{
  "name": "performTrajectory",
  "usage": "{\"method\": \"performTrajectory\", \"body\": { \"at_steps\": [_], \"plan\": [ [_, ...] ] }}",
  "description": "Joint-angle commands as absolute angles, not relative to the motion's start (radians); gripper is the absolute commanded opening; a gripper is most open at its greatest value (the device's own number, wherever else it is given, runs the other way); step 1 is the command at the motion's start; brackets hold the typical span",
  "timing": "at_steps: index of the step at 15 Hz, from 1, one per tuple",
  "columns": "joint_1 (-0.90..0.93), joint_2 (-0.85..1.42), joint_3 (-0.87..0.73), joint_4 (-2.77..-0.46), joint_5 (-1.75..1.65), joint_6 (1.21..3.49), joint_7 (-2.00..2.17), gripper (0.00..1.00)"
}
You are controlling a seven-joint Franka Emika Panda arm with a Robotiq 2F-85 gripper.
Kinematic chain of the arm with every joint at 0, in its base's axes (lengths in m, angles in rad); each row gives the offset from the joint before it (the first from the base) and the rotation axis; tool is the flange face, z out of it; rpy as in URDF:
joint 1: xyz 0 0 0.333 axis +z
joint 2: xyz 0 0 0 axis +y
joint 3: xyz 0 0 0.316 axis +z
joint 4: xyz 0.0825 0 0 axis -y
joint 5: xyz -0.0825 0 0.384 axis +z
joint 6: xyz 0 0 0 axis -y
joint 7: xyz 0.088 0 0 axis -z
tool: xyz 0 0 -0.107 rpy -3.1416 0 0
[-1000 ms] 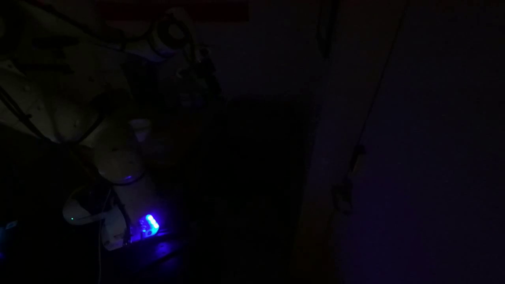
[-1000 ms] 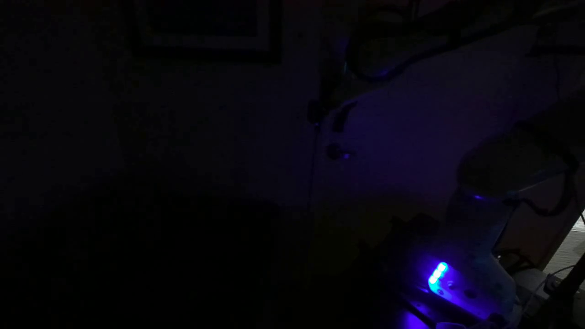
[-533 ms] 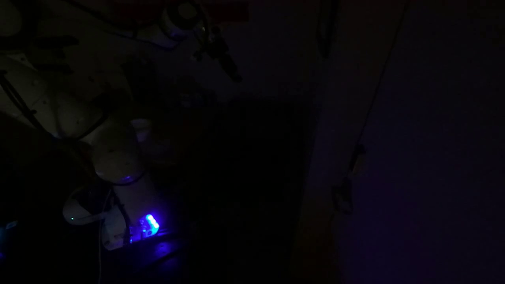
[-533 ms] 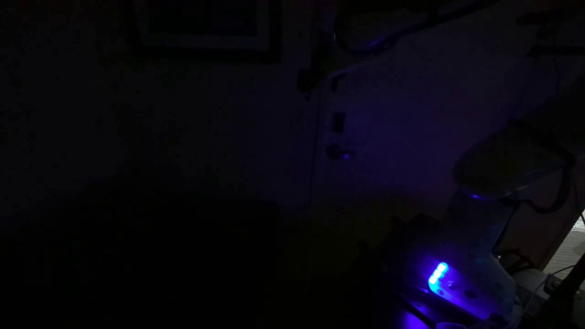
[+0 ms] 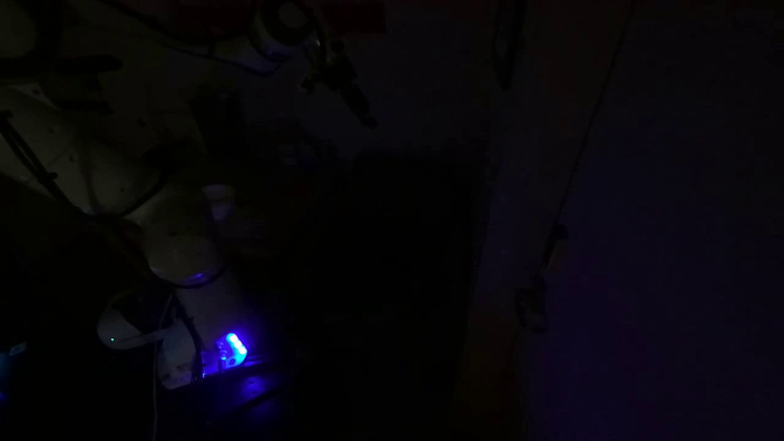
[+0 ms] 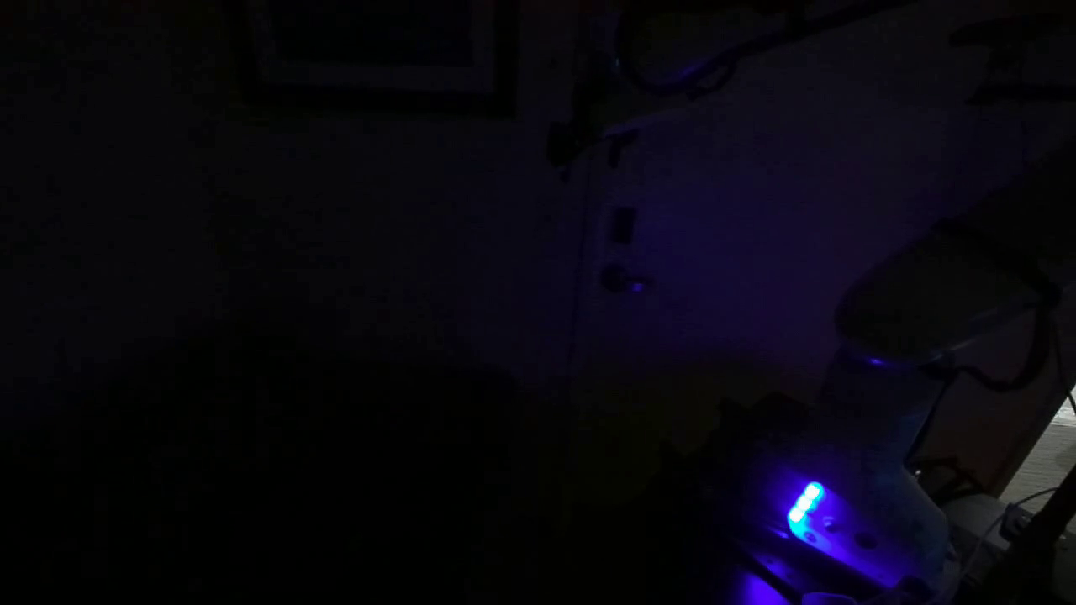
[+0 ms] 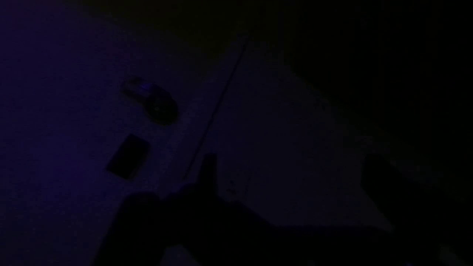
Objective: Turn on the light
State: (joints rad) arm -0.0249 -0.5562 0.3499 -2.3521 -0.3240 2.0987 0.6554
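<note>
The room is very dark. My gripper shows as a black outline in the wrist view, with its two fingers wide apart and only wall between them. It also shows high up in both exterior views, in front of the wall and door edge in one of them. Faint small dark marks show on the wall by the left finger; I cannot tell if they are a light switch. No light switch or lamp can be made out for certain, and contact with the wall cannot be judged.
A door handle and a dark plate are left of the gripper; they also show in an exterior view. A picture frame hangs on the wall. Blue lights glow at the arm's base. A white cup stands near the arm.
Between one second and half a second ago the gripper rose, moving up along the door edge. Since then the arm has stayed almost still. The room remains dark.
</note>
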Motion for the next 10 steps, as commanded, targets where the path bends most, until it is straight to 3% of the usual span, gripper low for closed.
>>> {"method": "performTrajectory", "body": {
  "at_steps": [1, 10],
  "plan": [
    [-0.025, -0.485, 0.310, -2.298, -0.318, 2.151, 0.659, 1.00],
    [-0.090, -0.061, 0.251, -2.052, -0.468, 2.275, 0.809, 1.00]
  ]
}}
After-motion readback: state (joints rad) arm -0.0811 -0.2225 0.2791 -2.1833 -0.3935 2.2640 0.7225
